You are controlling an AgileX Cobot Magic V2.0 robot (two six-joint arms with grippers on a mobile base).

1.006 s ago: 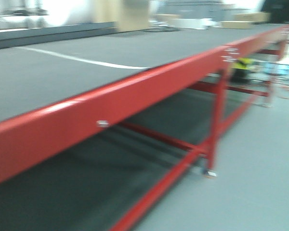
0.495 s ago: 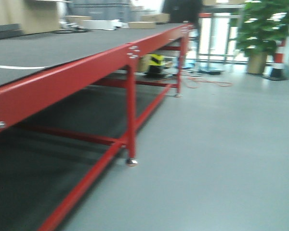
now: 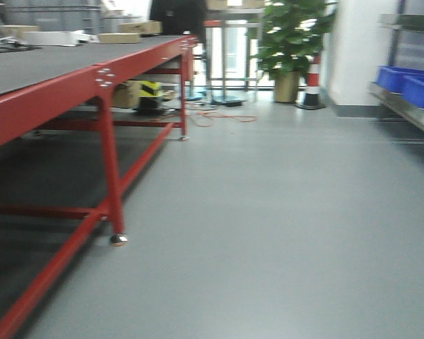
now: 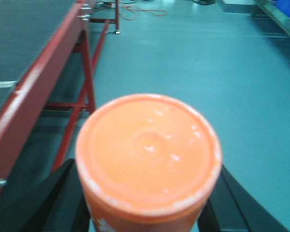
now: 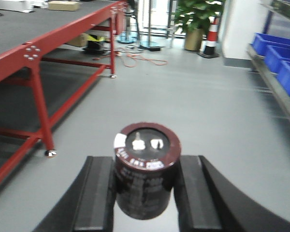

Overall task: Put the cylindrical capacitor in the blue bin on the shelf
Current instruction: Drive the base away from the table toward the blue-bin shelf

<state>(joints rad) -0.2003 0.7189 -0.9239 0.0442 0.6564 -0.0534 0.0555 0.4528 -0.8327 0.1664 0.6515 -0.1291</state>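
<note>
My right gripper [image 5: 145,195] pinches the dark capacitor [image 5: 146,169] upright between its jaws. My left gripper [image 4: 147,208] grips an orange-topped can [image 4: 147,150]. Well apart, at far right, the blue bins [image 5: 280,60] sit on the shelf [image 5: 276,94], across the floor from a red table [image 3: 92,78].

A smooth pale grey floor [image 3: 268,233] runs ahead of the jaws of the right gripper [image 5: 145,191]. Left of the jaws stands a long red steel-framed table topped with dark grey felt [image 3: 99,78], its near leg ending in a small shiny metal foot [image 3: 118,240]. Flat brown cardboard boxes [image 3: 138,28] lie at its far end, and a yellow-and-black striped box [image 3: 150,88] sits beneath. Far ahead, bright daylight comes through a glazed metal-framed doorway [image 3: 230,49]. An orange cable [image 3: 222,116] trails on the floor before it. Ahead and right are a leafy green plant in a tan pot [image 3: 290,35], a red-and-white striped cone [image 3: 312,81] and a white wall [image 3: 357,49].
</note>
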